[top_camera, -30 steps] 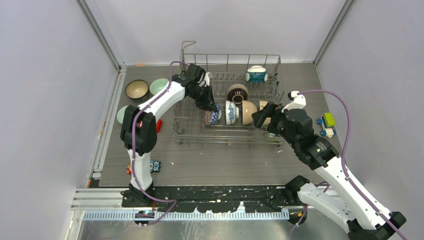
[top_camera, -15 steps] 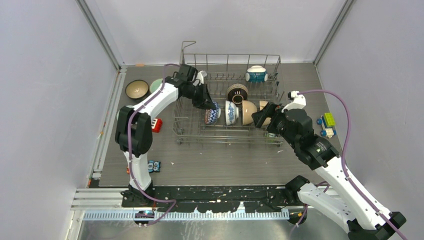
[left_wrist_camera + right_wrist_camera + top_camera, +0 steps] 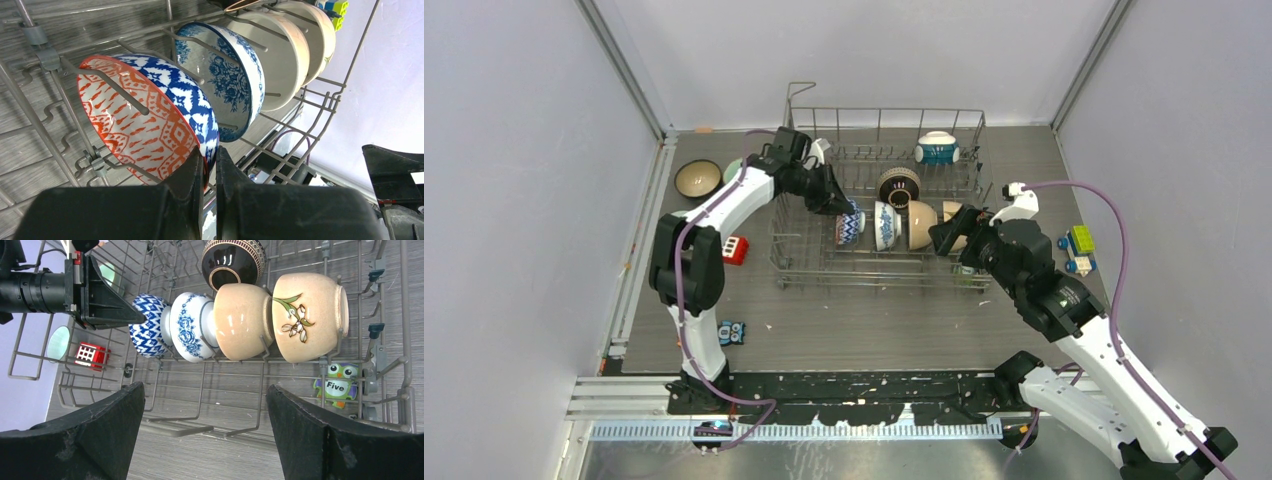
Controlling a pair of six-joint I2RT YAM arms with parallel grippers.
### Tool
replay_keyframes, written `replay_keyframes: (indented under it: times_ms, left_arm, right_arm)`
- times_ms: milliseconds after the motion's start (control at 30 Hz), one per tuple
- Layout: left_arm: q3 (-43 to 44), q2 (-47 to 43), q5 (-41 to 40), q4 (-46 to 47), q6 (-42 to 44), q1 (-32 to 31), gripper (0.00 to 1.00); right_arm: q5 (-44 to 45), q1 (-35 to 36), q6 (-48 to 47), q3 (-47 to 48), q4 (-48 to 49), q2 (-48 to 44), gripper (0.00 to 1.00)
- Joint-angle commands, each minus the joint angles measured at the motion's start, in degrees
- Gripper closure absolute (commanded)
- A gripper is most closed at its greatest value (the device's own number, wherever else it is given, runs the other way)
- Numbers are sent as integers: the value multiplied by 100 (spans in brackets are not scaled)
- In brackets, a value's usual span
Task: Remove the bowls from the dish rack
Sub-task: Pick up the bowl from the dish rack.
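Note:
The grey wire dish rack [image 3: 802, 262] stands at the table's middle back. In a row on its tines stand a red-and-blue patterned bowl [image 3: 848, 230], a blue floral bowl [image 3: 885, 225] and two cream bowls [image 3: 242, 322] [image 3: 307, 317]. A dark brown bowl [image 3: 899, 185] and a teal-and-white bowl [image 3: 936, 148] sit further back. My left gripper [image 3: 210, 156] is shut on the patterned bowl's rim [image 3: 150, 115], one finger inside and one outside. My right gripper [image 3: 204, 389] is open and empty, hovering just in front of the cream bowls at the rack's right end [image 3: 946, 235].
A dark bowl [image 3: 697, 178] and a pale green bowl [image 3: 732, 170] sit on the table left of the rack. A red block [image 3: 735, 249] lies near the rack's left side. An owl figure [image 3: 338, 385] lies under the rack's right corner. Toy blocks [image 3: 1079, 242] lie at the right.
My left arm has risen slightly, its gripper still on the patterned bowl, which has shifted slightly. The right arm has hardly moved.

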Motion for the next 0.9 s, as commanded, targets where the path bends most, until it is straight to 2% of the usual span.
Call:
replay_keyframes:
  times_ms: [0, 467, 867]
  left_arm:
    - [110, -809, 483, 867, -300, 176, 100]
    - [-225, -1220, 782, 1349, -704, 192, 100]
    - [-581, -1457, 1266, 2362, -1458, 291, 100]
  right_arm:
    - [114, -17, -68, 177, 104, -102, 6]
    - [105, -11, -58, 175, 20, -235, 6]
    - [89, -13, -59, 199, -86, -361, 6]
